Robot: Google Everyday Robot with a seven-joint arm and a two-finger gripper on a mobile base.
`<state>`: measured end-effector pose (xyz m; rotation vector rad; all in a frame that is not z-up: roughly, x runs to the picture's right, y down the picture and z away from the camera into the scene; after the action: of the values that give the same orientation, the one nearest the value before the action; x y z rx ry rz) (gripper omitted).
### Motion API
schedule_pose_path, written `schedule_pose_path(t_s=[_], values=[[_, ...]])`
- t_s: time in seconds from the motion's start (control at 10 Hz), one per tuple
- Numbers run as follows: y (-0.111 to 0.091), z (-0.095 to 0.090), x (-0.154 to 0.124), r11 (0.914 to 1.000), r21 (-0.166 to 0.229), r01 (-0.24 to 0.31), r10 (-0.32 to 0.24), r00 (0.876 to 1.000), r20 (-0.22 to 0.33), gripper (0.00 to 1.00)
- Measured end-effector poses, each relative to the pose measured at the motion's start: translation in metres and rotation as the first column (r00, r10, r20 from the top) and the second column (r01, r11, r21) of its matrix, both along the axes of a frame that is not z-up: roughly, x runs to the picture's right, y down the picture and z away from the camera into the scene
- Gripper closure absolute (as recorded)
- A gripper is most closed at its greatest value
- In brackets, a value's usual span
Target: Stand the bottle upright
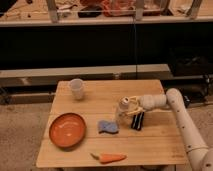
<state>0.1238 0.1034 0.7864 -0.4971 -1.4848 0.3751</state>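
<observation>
The bottle (122, 111) is small, pale and translucent, and it stands roughly upright near the middle right of the wooden table (150, 145). My gripper (131, 106) is right against the bottle's right side at its upper part, with the white arm (175, 107) reaching in from the right. A flat black rectangular object (138, 121) lies just below the gripper and right of the bottle.
A white cup (76, 89) stands at the table's back left. An orange plate (67, 130) sits at the front left, a blue sponge (107, 126) lies left of the bottle, and a carrot (110, 158) lies at the front edge. A dark shelf unit is behind the table.
</observation>
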Motion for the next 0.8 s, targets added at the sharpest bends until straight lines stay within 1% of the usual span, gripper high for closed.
schedule_pose_path(t_s=[0.3,0.8], values=[[0.003,-0.003,0.004,0.9999,-0.011,-0.009,0.009,1.0,-0.001,1.0],[0.008,-0.003,0.014,0.9989,-0.033,-0.032,0.032,0.999,-0.014,1.0]])
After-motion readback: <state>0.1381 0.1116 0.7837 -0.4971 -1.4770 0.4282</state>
